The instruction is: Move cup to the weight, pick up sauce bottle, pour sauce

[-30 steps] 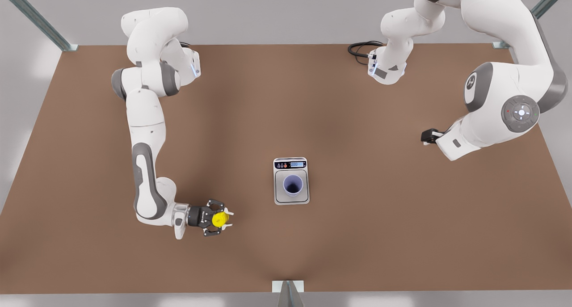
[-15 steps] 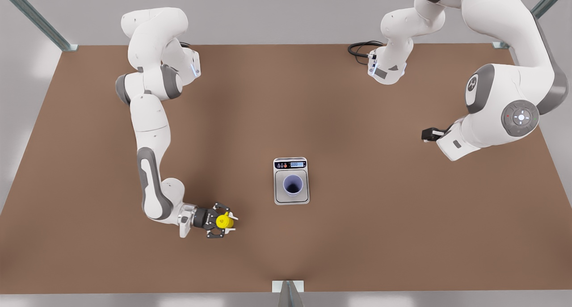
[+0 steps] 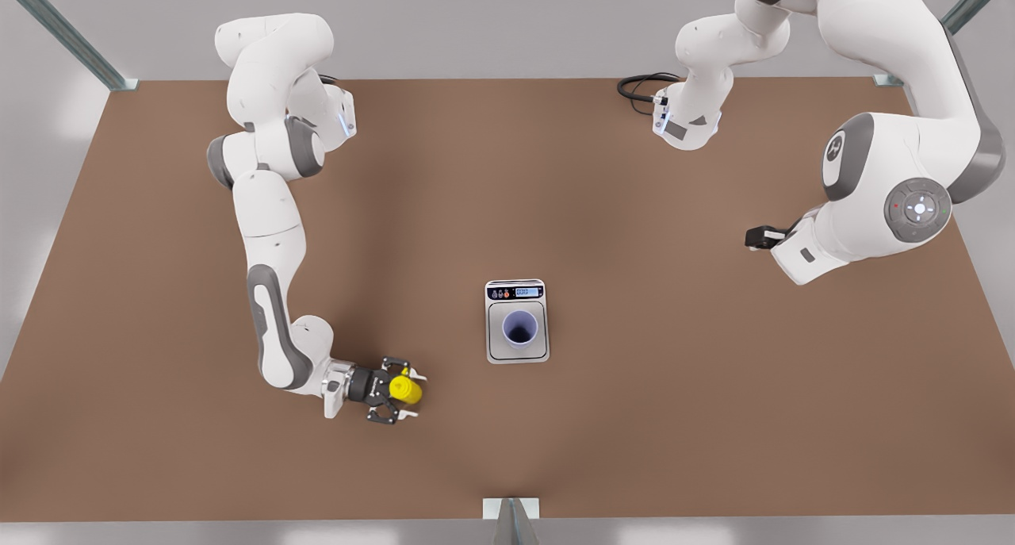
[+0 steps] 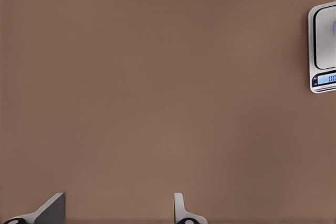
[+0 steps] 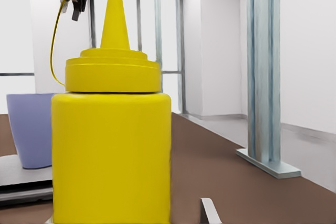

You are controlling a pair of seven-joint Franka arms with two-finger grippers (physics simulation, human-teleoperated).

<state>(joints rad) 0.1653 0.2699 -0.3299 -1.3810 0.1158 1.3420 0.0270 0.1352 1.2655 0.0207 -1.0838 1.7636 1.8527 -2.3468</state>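
Note:
The yellow sauce bottle [image 3: 405, 389] stands upright near the table's front edge, on the front view's left. My right gripper [image 3: 404, 391] reaches in sideways, open, with a finger on each side of it. In the right wrist view the sauce bottle [image 5: 111, 150] is very close, and a fingertip [image 5: 210, 211] stands apart from its side. The lavender cup [image 3: 519, 328] sits on the weight [image 3: 517, 355], a silver scale at the table's middle. The cup [image 5: 30, 129] and the weight [image 5: 21, 179] also appear behind the bottle. My left gripper [image 4: 115, 211] hangs open high above bare table, with the weight [image 4: 321, 48] off to one side.
The brown table [image 3: 674, 418] ends in a metal bracket [image 3: 511, 513] at its front edge. A black cable [image 3: 638, 89] lies by the arm base at the back right. A metal post [image 5: 261, 72] stands beyond the bottle. The left arm [image 3: 872, 204] waits on the front view's right.
My right gripper has shifted toward the front view's right, and the bottle between its fingers sits a little further right too. The left arm has barely drifted.

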